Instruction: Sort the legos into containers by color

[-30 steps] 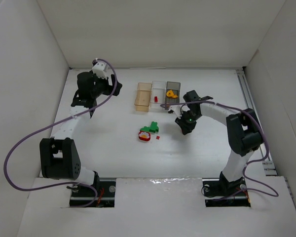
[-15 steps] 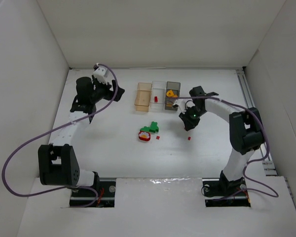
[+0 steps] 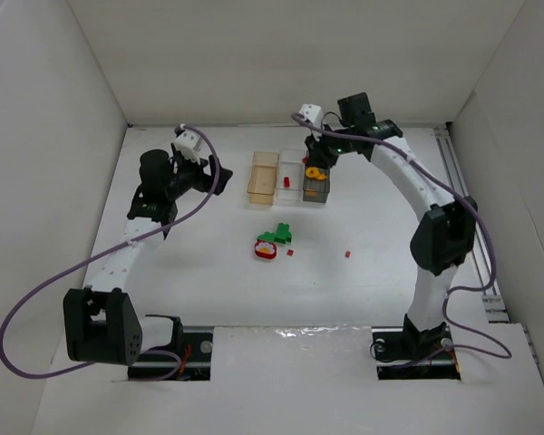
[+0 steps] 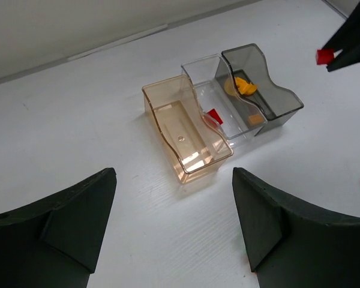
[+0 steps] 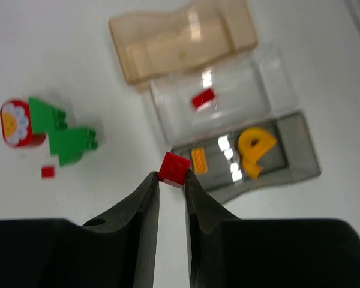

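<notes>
Plainly white walls (image 3: 281,63) around a white tabletop (image 3: 208,272); left gripper (image 4: 173,174) wide and empty, right gripper (image 5: 171,177) tight on red brick (image 5: 173,167).

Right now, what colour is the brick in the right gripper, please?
The brick is red, clearest in the right wrist view.

White table (image 3: 208,281): three boxes side by side in a row, upper centre, left to right: amber box (image 3: 262,181), clear box (image 3: 290,156), dark grey box (image 3: 318,190). Frame centre: green legos (image 3: 279,234) against a red ring (image 3: 267,250) at their lower left. Tiny red piece (image 3: 290,253) just right of the ring, second red piece (image 3: 347,254) further right, lying alone.
</notes>
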You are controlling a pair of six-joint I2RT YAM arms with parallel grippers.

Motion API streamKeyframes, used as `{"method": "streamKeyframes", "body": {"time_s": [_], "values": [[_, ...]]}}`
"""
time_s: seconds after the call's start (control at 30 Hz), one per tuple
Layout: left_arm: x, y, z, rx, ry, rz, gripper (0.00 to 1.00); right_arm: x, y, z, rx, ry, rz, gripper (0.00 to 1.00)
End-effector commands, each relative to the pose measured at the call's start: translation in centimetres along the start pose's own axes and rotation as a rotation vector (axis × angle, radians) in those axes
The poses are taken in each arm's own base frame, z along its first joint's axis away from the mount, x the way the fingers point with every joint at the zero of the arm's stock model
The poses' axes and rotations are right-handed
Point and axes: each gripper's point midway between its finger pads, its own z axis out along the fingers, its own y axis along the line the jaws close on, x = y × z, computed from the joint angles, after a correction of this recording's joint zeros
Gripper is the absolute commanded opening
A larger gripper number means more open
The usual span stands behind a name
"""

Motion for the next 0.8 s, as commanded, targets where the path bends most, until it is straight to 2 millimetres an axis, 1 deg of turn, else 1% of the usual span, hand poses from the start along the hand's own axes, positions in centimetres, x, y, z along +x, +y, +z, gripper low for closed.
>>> {"method": "streamKeyframes", "body": {"time_s": [0.0, 0.03, 0.1, 0.13, 0.17, 0.2, 0.23, 0.27, 0.3, 0.33, 0.37, 0.4, 0.43, 0.47, 0.5, 0.53, 0.57, 0.6, 0.63, 0.67, 0.7, 0.77], "values": [[-0.7, 0.9, 0.1, -0.059, -0.005, 0.006, 0.76, -2.8, -1.3, 4.0, 0.036, -0.025, -0.010, 0.00], [-0.7, 0.9, 0.1, -0.059, -0.005, 0.006, 0.76, -3.2, -1.8, 5.5, 0.035, -0.017, -0.008, 0.00], [-0.7, 1.0, 0.1, -0.071, -0.006, -0.003, 0.76, -3.1, -2.9, 6.5, 0.055, -0.004, 0.010, 0.00], [-1.0, 0.9, -0.1, -0.071, -0.014, 0.001, 0.76, -3.5, -3.5, 6.7, 0.069, -0.006, 0.006, 0.00], [-1.0, 0.9, -0.1, -0.071, -0.014, 0.001, 0.76, -2.7, -4.0, 7.8, 0.068, 0.014, 0.016, 0.00], [-0.8, 0.9, -0.1, -0.071, -0.006, -0.003, 0.76, -2.7, -3.7, 8.5, 0.060, 0.015, 0.022, 0.00], [-0.8, 0.9, -0.1, -0.071, -0.006, -0.003, 0.76, -2.6, -4.1, 8.8, 0.073, 0.021, 0.022, 0.00], [-1.2, 0.9, -0.1, -0.071, -0.014, 0.001, 0.76, -2.8, -4.5, 8.8, 0.082, 0.023, 0.020, 0.00], [-1.2, 0.9, -0.1, -0.071, -0.014, 0.001, 0.76, -2.0, -4.5, 9.5, 0.074, 0.038, 0.029, 0.00], [-1.0, 1.1, -0.2, -0.080, -0.005, -0.004, 0.76, -2.4, -4.4, 9.6, 0.084, 0.037, 0.019, 0.00], [-1.0, 1.1, -0.2, -0.080, -0.004, 0.007, 0.76, -2.0, -4.4, 10.0, 0.080, 0.045, 0.023, 0.02], [-1.4, 1.1, -0.2, -0.080, -0.012, 0.011, 0.76, -2.0, -4.4, 10.0, 0.080, 0.046, 0.023, 0.05], [-0.8, 1.2, 0.0, -0.080, 0.006, 0.002, 0.76, -1.6, -4.4, 10.4, 0.075, 0.054, 0.028, 0.15], [-0.8, 1.2, 0.0, -0.080, 0.007, 0.002, 0.76, -1.8, -3.9, 10.6, 0.067, 0.054, 0.021, 0.21], [-0.9, 1.4, 0.2, -0.080, 0.008, 0.010, 0.76, -1.8, -4.0, 10.6, 0.067, 0.054, 0.012, 0.27], [-0.9, 1.4, 0.2, -0.080, 0.008, 0.010, 0.76, -1.8, -4.0, 10.6, 0.067, 0.054, 0.012, 0.38], [-0.5, 1.3, 0.4, -0.068, 0.017, 0.006, 0.76, -2.1, -4.0, 10.7, 0.062, 0.038, 0.007, 0.44], [-0.2, 1.2, 0.6, -0.059, 0.025, 0.002, 0.76, -1.9, -3.8, 11.0, 0.052, 0.036, 0.008, 0.49], [-0.7, 1.0, 0.6, -0.050, 0.016, 0.006, 0.76, -2.3, -3.6, 10.7, 0.048, 0.025, 0.004, 0.52], [-0.3, 0.9, 0.9, -0.033, 0.027, 0.010, 0.76, -2.7, -3.4, 10.4, 0.043, 0.008, -0.003, 0.61], [0.1, 0.9, 1.1, -0.023, 0.036, 0.005, 0.76, -3.8, -3.2, 10.1, 0.032, -0.025, -0.016, 0.64], [0.4, 0.4, 1.2, 0.016, 0.044, 0.030, 0.76, -5.4, -2.7, 8.6, 0.033, -0.067, -0.014, 0.65]]}}
